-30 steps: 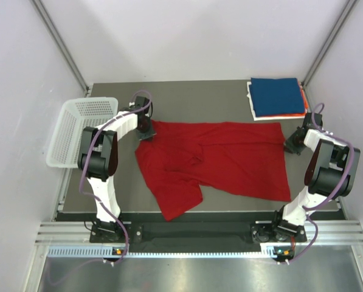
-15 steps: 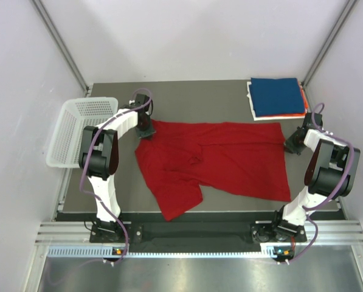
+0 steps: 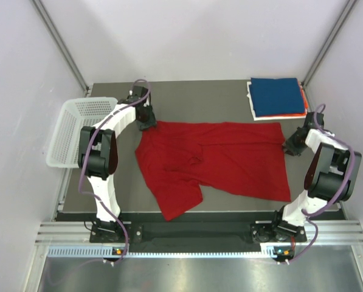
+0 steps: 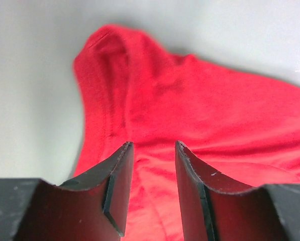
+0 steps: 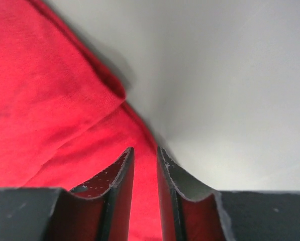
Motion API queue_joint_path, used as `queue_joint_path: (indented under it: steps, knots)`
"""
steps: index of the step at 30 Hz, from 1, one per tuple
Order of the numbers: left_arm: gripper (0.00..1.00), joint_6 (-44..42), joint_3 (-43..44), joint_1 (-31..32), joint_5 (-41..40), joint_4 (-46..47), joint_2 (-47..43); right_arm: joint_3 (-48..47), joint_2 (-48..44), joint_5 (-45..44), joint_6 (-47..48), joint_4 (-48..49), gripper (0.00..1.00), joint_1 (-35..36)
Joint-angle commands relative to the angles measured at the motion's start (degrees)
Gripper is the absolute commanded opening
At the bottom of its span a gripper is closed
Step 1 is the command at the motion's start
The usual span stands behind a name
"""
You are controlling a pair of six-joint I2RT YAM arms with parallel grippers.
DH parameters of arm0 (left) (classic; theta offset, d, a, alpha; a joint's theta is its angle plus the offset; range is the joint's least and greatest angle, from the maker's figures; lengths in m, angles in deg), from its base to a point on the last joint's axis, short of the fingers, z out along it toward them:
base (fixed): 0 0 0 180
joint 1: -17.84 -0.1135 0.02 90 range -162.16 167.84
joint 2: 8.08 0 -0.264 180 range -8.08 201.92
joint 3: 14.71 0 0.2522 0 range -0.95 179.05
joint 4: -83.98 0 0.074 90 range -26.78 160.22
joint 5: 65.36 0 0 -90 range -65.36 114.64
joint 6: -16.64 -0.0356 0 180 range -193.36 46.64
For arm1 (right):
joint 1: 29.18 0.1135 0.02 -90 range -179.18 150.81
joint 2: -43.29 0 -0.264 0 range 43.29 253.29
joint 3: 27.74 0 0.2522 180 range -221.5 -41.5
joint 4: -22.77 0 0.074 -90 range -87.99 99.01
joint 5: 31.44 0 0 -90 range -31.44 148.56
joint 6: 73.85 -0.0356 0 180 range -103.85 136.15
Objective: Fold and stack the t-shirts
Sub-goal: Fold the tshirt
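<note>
A large bright red t-shirt (image 3: 224,155) lies spread across the middle of the table, with a folded flap reaching toward the front left. My left gripper (image 3: 146,120) stands open just past its far left corner; in the left wrist view that gripper (image 4: 154,148) has red cloth (image 4: 190,110) lying under its parted fingers. My right gripper (image 3: 289,146) sits at the shirt's right edge. In the right wrist view this gripper (image 5: 144,153) has its fingers a little apart over the hem (image 5: 109,95). Folded t-shirts are stacked at the back right: dark blue (image 3: 280,96) on top, orange (image 3: 303,101) and white (image 3: 252,104) edges beneath.
A white mesh basket (image 3: 78,131) hangs over the table's left edge, close to the left arm. The grey walls stand near both sides. Bare table (image 3: 199,100) shows behind the red shirt.
Both grippers have gone from shut to open and let go of the red shirt's corners. The left gripper has drawn back toward the far edge; the shirt's far left corner is still rumpled.
</note>
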State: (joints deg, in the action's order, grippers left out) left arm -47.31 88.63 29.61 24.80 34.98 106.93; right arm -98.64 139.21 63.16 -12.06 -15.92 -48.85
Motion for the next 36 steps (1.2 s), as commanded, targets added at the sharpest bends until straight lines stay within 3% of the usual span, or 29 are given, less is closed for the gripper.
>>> queue_joint_path:
  steps: [1,5,12,19,27,36]
  knots:
    - [0.43,-1.9,2.5,-0.2,3.3,5.4,-0.5,-3.3,-3.5,2.0,-1.7,-0.3,0.25,0.9]
    - [0.43,-2.9,6.6,-0.3,3.8,3.8,4.8,-4.6,-2.6,6.6,-2.2,3.2,0.2,1.6]
    - [0.43,-3.5,8.9,-1.0,2.4,4.0,8.1,-5.4,3.9,16.3,-5.0,14.7,0.22,3.5]
    - [0.43,-2.4,9.9,-3.9,0.4,3.8,10.3,-10.9,13.8,9.5,-6.3,11.2,0.17,3.1]
    - [0.44,2.3,11.2,-6.5,-2.6,-1.2,14.1,-7.5,12.0,0.1,-11.6,10.2,0.15,1.6]
    - [0.44,1.4,13.2,-6.5,5.8,-0.1,9.0,-8.1,8.8,11.6,-10.5,16.2,0.18,1.9]
